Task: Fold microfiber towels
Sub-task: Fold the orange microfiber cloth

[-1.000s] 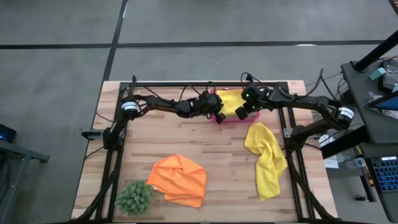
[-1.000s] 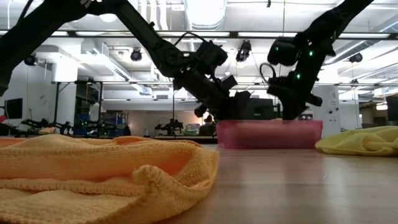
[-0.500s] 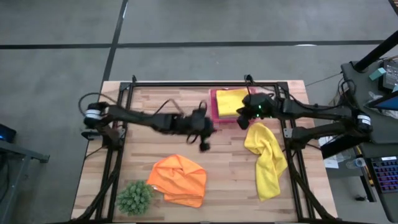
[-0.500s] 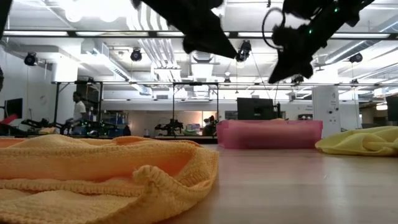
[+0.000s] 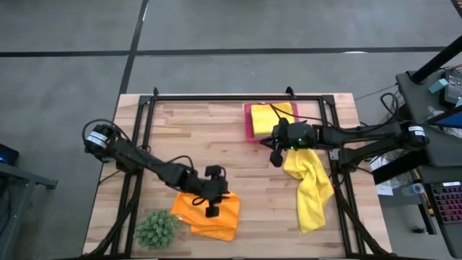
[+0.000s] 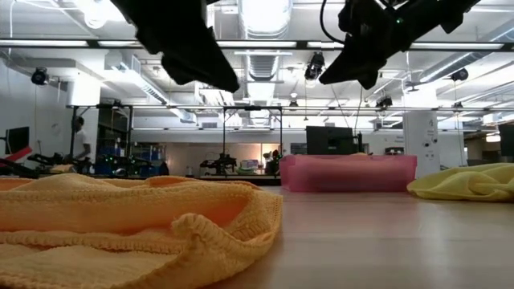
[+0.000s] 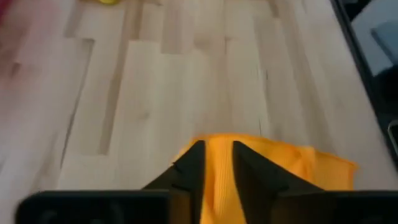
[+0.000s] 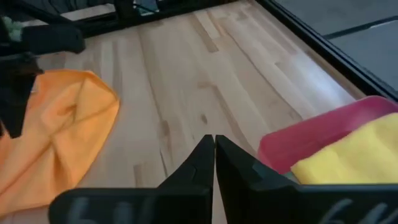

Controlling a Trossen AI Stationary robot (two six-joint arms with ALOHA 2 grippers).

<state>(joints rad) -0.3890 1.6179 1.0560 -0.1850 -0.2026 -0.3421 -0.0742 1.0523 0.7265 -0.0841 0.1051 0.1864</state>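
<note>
An orange towel (image 5: 227, 217) lies rumpled on the table near the near edge; it also shows in the low view (image 6: 136, 217). My left gripper (image 5: 211, 209) hangs above it, slightly open and empty, with orange cloth showing between its fingers in the left wrist view (image 7: 216, 155). A yellow towel (image 5: 310, 188) lies crumpled at the right. Another yellow towel (image 5: 271, 115) lies folded in the pink tray (image 5: 248, 123). My right gripper (image 5: 275, 159) is shut and empty, in the air beside the tray's near left corner (image 8: 214, 143). The turquoise and sage green towels are out of view.
A spiky green plant ball (image 5: 155, 230) sits at the near left corner, beside the orange towel. Black frame rails (image 5: 216, 96) run along the table's far, left and right sides. Bare wood (image 5: 195, 144) lies between the tray and the orange towel.
Both grippers have risen from the pink tray. My left gripper has swung toward the near edge, across the table's middle, to above the orange towel. My right gripper has drawn a little toward the near edge, off the tray. No towel has moved.
</note>
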